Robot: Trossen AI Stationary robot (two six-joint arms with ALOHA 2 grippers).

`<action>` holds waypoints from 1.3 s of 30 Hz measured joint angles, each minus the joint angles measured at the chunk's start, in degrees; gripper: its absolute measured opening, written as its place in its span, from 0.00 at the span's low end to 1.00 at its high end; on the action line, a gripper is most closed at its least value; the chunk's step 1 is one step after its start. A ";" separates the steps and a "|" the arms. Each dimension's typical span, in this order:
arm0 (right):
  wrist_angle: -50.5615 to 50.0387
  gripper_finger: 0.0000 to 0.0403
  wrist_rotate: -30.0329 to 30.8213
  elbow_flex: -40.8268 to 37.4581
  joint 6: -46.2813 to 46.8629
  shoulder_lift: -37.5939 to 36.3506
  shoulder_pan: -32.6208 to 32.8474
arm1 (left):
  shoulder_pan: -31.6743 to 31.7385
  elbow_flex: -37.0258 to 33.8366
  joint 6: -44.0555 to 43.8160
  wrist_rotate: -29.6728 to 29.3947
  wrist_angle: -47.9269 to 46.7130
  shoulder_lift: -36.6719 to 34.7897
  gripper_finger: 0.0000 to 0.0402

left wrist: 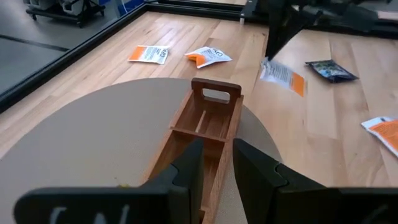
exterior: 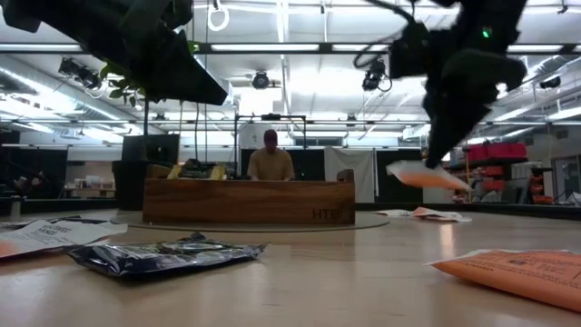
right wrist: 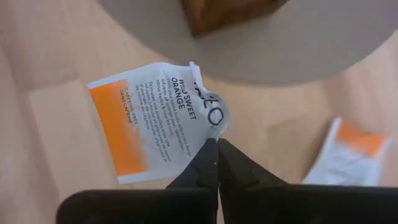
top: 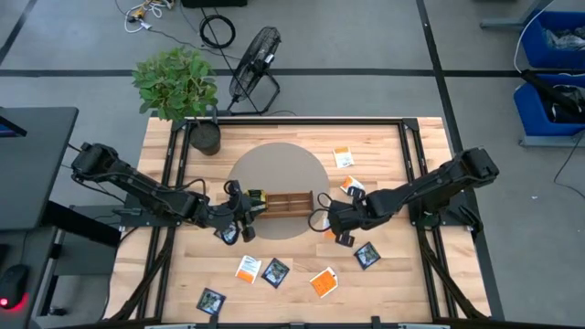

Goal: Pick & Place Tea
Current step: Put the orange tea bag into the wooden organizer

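A long brown wooden tray (top: 285,201) lies on a round grey mat (top: 274,164), with yellow-green tea sachets (exterior: 200,170) standing in its left end. My left gripper (top: 245,215) is at that end, part open above the tray (left wrist: 208,115). Just off the tray's right end, my right gripper (top: 336,222) is shut on an orange-and-white tea sachet (right wrist: 155,121) and holds it above the table (exterior: 422,177). More sachets lie flat on the table: orange-and-white ones (top: 344,157) (top: 324,281) and dark navy ones (top: 275,272) (top: 367,255). My left gripper has nothing between its two fingers (left wrist: 189,168). They come slanting down from the table's left, along the tray. The fingers do not touch the tray. The tray rests flat on the mat. My right gripper pinches the sachet's white edge near a corner (right wrist: 210,130) between its fingertips, from above, pointing down. The paper is crumpled beside the fingers. The sachet hangs tilted below them, clear of the table.
A potted plant (top: 178,87) stands at the table's far left corner, with a fan (top: 256,64) on the floor behind it. A navy sachet (top: 227,235) lies right below my left gripper. A person (exterior: 270,159) sits beyond the table.
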 joint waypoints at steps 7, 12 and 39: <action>-4.04 0.00 6.95 8.07 -4.90 -0.05 0.00 | 0.00 0.00 -1.42 0.00 3.97 0.02 0.22; -1.21 0.00 14.52 12.12 -11.29 -0.09 0.00 | 0.21 0.00 -1.44 0.02 10.35 0.02 0.22; 25.94 0.00 26.20 14.32 -37.35 11.50 -7.30 | 3.10 0.13 -5.98 2.35 12.36 -4.80 0.22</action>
